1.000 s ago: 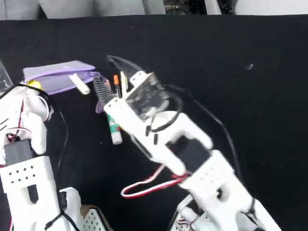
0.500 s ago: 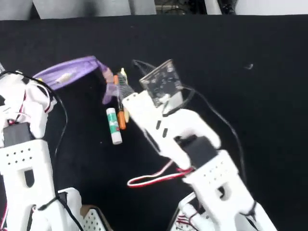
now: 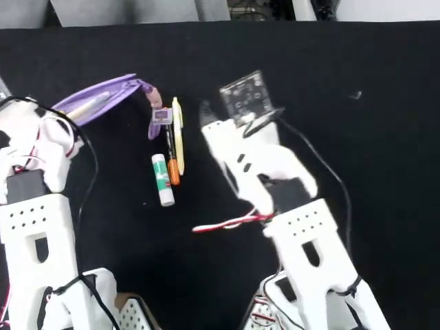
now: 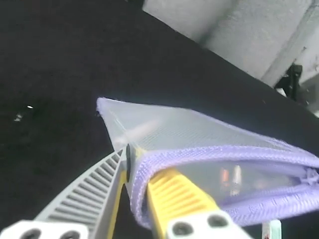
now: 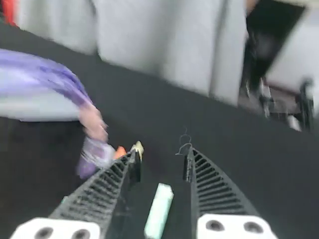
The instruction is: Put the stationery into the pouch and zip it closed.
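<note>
The left end effector (image 4: 130,164) is clamping one corner of the translucent purple zip pouch (image 3: 103,98), which is sitting at the 10 o'clock part of the black desk (image 3: 357,137). The right end effector (image 5: 160,160) is hanging open, gripping nothing. At its 9 o'clock, the pale yellow pen (image 3: 178,127), the orange-tipped black pen (image 3: 172,165) and the white-and-green glue stick (image 3: 162,180) are lying on the desk outside the pouch, just beside its purple zip tag (image 3: 160,117).

Bright, even light falls on the matte black table (image 3: 385,137), which shows hardly any shadow. Beyond the parted jaws of the right gripper (image 5: 161,157) the pale wall (image 5: 164,45) is washed out; light shines through the pouch (image 4: 199,134) clamped in the left gripper (image 4: 135,164)
</note>
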`<state>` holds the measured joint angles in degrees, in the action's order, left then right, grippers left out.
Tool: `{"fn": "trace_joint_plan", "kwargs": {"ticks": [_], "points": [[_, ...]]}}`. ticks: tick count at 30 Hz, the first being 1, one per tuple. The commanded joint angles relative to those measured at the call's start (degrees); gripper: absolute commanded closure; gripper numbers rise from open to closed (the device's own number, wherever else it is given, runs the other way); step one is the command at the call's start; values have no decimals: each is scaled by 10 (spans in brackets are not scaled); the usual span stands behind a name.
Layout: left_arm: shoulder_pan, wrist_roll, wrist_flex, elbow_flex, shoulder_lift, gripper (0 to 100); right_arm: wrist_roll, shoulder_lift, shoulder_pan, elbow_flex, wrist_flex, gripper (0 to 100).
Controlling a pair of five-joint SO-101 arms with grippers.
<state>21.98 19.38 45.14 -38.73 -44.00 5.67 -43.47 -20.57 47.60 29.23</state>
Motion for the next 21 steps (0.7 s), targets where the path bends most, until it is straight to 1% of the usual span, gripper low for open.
{"fn": "trace_joint_plan", "kwargs": {"ticks": [1, 5, 8, 15, 21], "points": [[36, 5, -23, 20, 4, 971, -35, 21, 43, -5, 43, 854], [49, 4, -23, 21, 3, 971, -48, 100, 47, -13, 38, 854], [67, 4, -23, 22, 3, 971, -74, 192, 42, -55, 18, 854], [105, 4, -47, 20, 9, 971, -96, 451, 25, -240, 13, 854], [107, 4, -47, 20, 9, 971, -96, 601, -22, -392, 13, 854]]}}
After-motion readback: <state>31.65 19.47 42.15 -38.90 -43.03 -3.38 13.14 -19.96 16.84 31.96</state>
